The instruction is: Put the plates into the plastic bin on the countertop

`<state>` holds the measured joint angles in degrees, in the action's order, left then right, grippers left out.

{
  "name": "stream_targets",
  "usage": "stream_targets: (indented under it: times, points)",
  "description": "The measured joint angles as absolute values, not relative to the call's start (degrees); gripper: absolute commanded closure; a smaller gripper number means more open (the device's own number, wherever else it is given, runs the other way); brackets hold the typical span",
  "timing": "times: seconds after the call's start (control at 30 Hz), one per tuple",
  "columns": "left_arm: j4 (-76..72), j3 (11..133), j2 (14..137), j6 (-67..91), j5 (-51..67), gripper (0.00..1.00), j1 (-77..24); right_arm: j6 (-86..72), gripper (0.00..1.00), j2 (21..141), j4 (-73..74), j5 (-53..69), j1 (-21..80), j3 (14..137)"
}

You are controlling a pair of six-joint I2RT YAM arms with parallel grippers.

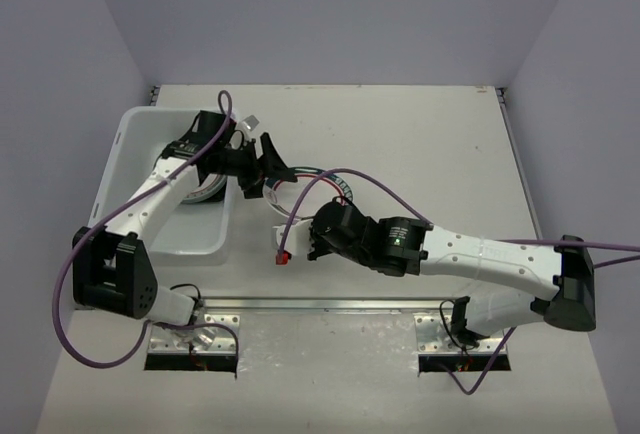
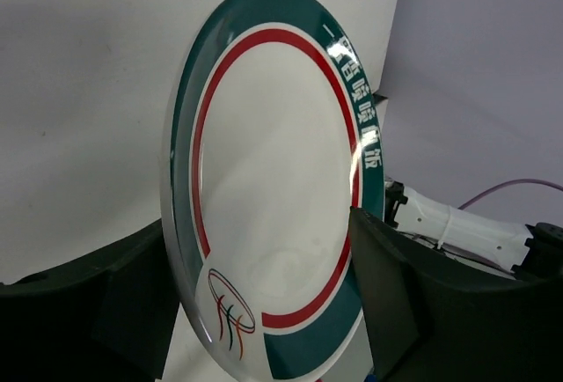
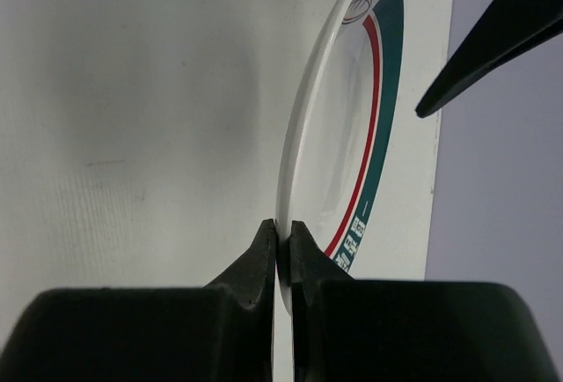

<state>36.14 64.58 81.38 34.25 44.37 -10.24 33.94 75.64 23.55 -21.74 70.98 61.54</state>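
A round white plate with a teal rim and red ring stands on edge above the countertop, just right of the plastic bin. My right gripper is shut on its lower rim; in the right wrist view its tips pinch the thin edge of the plate. My left gripper reaches across the bin, and its jaws straddle the opposite side. In the left wrist view the plate fills the gap of that gripper, whose fingers stand wide. Another plate lies in the bin, partly under the left arm.
The bin sits at the countertop's left edge, close to the left wall. A metal rail runs along the near edge between the two arm bases. Purple cables loop over both arms near the plate.
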Motion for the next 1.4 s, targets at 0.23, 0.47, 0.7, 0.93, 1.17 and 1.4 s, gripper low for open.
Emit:
stream_targets:
  times: [0.23, 0.47, 0.7, 0.93, 1.17, 1.4]
  points:
    - [36.44, 64.51, 80.69, 35.72, 43.82, 1.00, -9.76, 36.36, 0.75, 75.82, 22.47, -20.87, 71.17, 61.52]
    - [37.27, 67.17, 78.66, 37.12, 37.71, 1.00, -7.53, 33.47, 0.01, 75.84, 17.18, -21.42, 69.34, 60.92]
    - [34.02, 69.13, 72.45, 43.41, 20.70, 1.00, 16.48, 5.22, 0.01, 76.16, 22.55, -18.75, 56.09, 62.79]
    - [29.81, 62.85, 65.13, 49.14, 5.20, 1.00, 21.94, -21.42, 0.01, 67.87, 26.42, -19.57, 50.37, 64.63]
    - [23.45, 50.65, 69.18, 51.62, 2.31, 0.97, 24.02, -29.18, 0.01, 60.40, 29.22, -17.82, 50.18, 72.35]
    - [19.68, 49.33, 76.96, 52.31, 2.89, 0.00, 24.08, -29.10, 0.01, 59.75, 32.82, -15.63, 49.94, 74.64]
